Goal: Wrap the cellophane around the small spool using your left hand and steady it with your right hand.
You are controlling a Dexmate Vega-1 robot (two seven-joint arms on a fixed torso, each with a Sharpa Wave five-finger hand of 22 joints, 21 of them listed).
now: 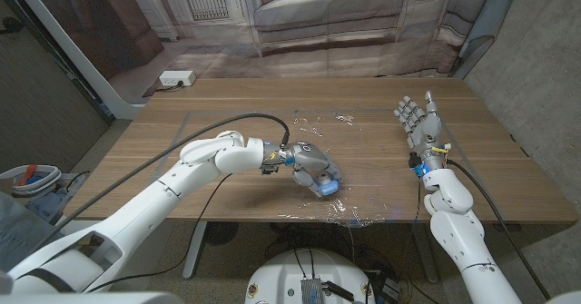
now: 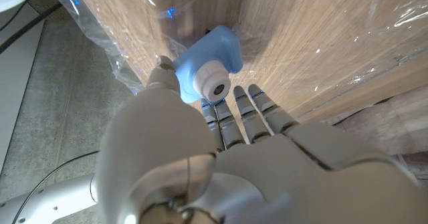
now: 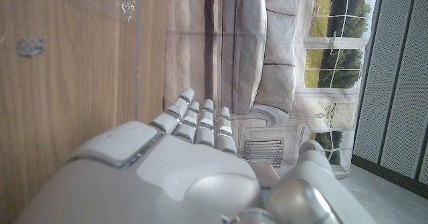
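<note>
Bench (image 1: 227,104): wood-grain top, matt brown. A sheet of clear cellophane (image 1: 349,215) lies over its middle, crinkled and glossy, with glare spots near the far side and a wrinkled margin hanging over the near edge.

Small spool (image 2: 208,63): pale blue, smooth plastic, rounded body with a white circular end cap and dark centre hole. It sits on the cellophane near the bench's near edge, at centre.

Left hand (image 1: 311,163): grey-white hard shell, laid over the spool, fingers (image 2: 242,107) and thumb touching it on either side; it grips the spool.

Right hand (image 1: 418,122): released, fingers straight and apart, held upright above the right side of the bench, well apart from the spool, holding nothing.

Surroundings: a printed sofa backdrop (image 1: 327,14) behind the bench; a white power strip (image 1: 177,79) on the bench's far left corner.
</note>
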